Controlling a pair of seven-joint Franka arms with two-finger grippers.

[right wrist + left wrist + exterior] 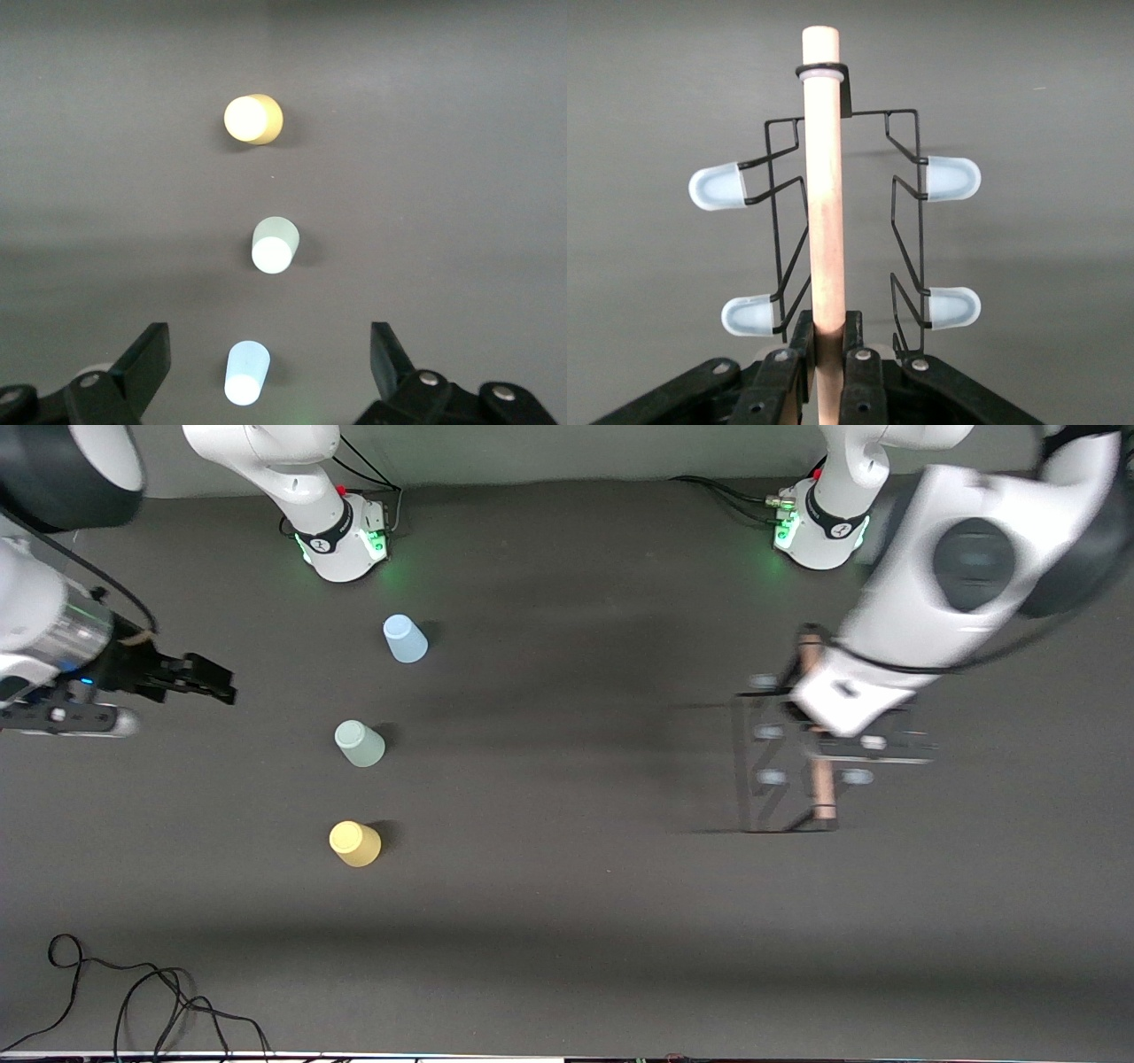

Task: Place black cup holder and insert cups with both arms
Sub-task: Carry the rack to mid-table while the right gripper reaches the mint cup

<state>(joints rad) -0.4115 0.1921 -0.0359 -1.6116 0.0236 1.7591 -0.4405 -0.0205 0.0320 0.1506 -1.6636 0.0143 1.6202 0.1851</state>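
Left arm: reaches out from its base over its own end of the table.
Left gripper (827, 354): fingers clamped tight.
Right arm: moves at its own end of the table.
Right gripper (270, 359): fingers spread wide, nothing between them.

The front view looks down from high across the table (567, 921) toward both bases. The left wrist view sits close above the rack (826, 204). The right wrist view shares the three cups (275, 243) with the front view.
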